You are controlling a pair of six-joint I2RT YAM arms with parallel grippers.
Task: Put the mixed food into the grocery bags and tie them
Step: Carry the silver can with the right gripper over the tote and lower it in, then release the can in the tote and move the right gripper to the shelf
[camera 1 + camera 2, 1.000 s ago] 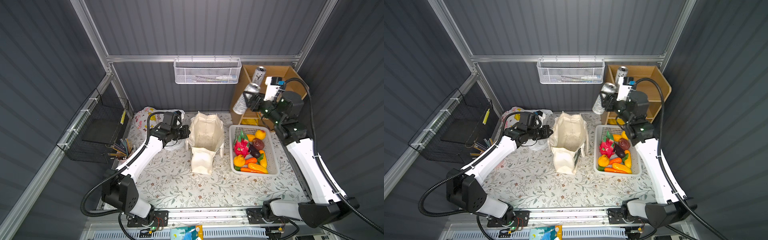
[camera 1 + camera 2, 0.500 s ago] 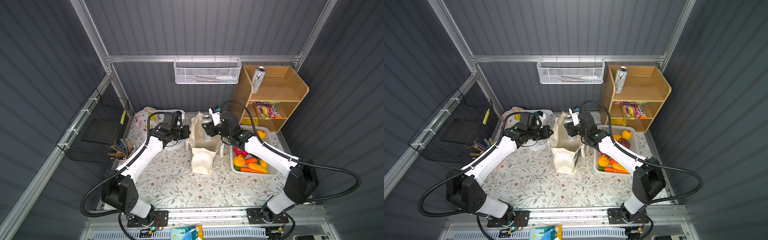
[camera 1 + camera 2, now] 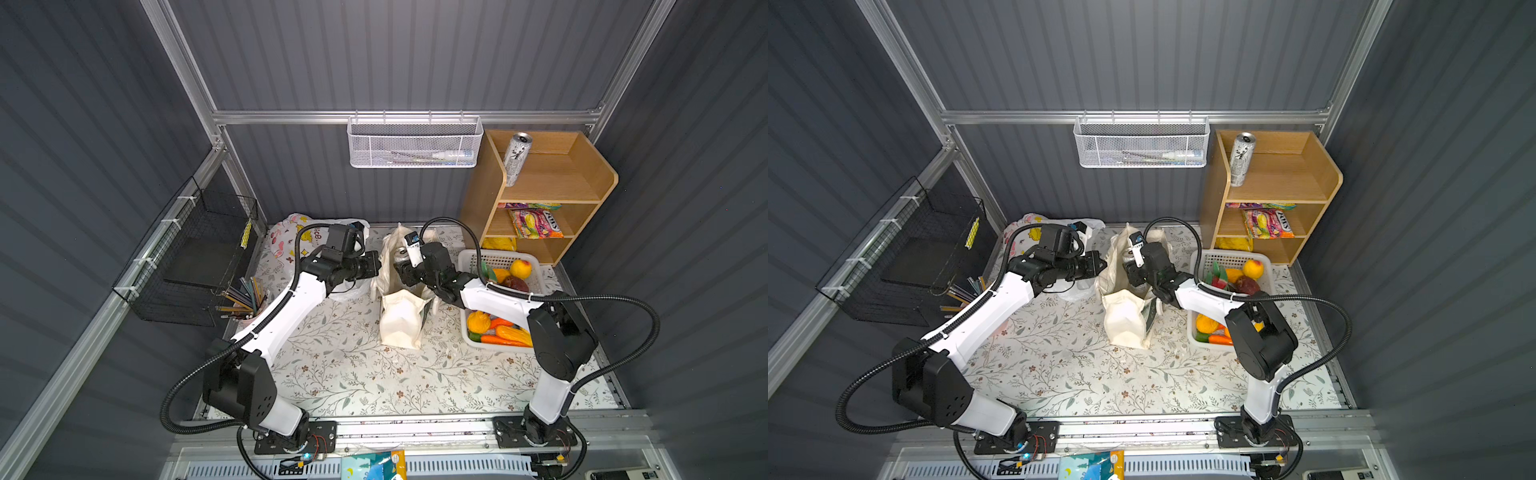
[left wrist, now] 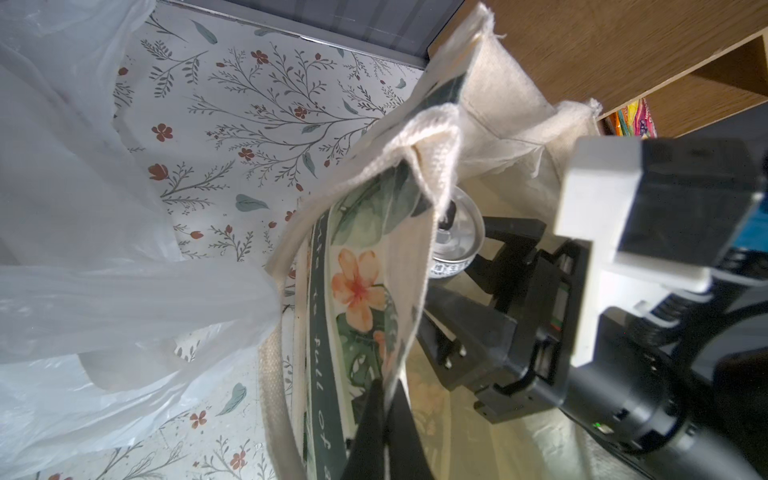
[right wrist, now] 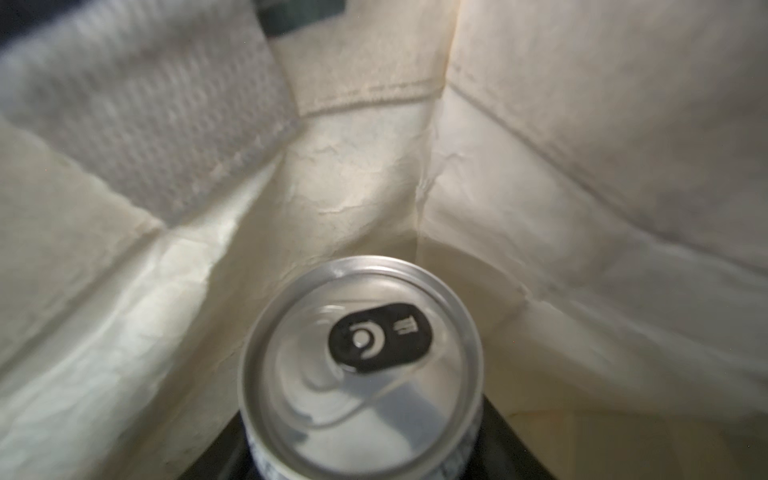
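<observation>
Left gripper (image 4: 384, 390): jaws pressed together on the printed rim of the canvas tote (image 4: 365, 282), with a fold of cloth pinched between the fingers.
Right gripper (image 4: 478, 270): lowered into the tote's open mouth, jaws spread to the width of the silver can (image 5: 361, 365), a dark finger against each side of it.
Silver can: upright between the right jaws, black tab facing up, inside the tote near its rim. Its base is hidden, so I cannot tell whether it touches the bottom.
Canvas tote: stands on the floral surface (image 3: 353, 374) between the two sets of jaws. The left jaws grip one side of the mouth and the right jaws are within it. Its cream lining fills the right wrist view around the can.
Plastic bag (image 4: 83, 249): thin, white and crumpled, beside the left jaws on the side away from the right jaws, lying up against the tote's outer face.
White basket (image 3: 498, 259): on the surface beyond the right jaws, away from the left jaws and partly under the right arm. It holds toy fruit (image 3: 520, 268) and carrots (image 3: 505, 332).
Wooden shelf (image 3: 582, 183): farther off past the basket, well apart from both jaws. A second can (image 3: 515, 160) stands upright on its top level, and snack packets (image 3: 536, 222) lie on the level below.
Pencil cup (image 3: 245, 295): well apart from the jaws, beside the left arm.
</observation>
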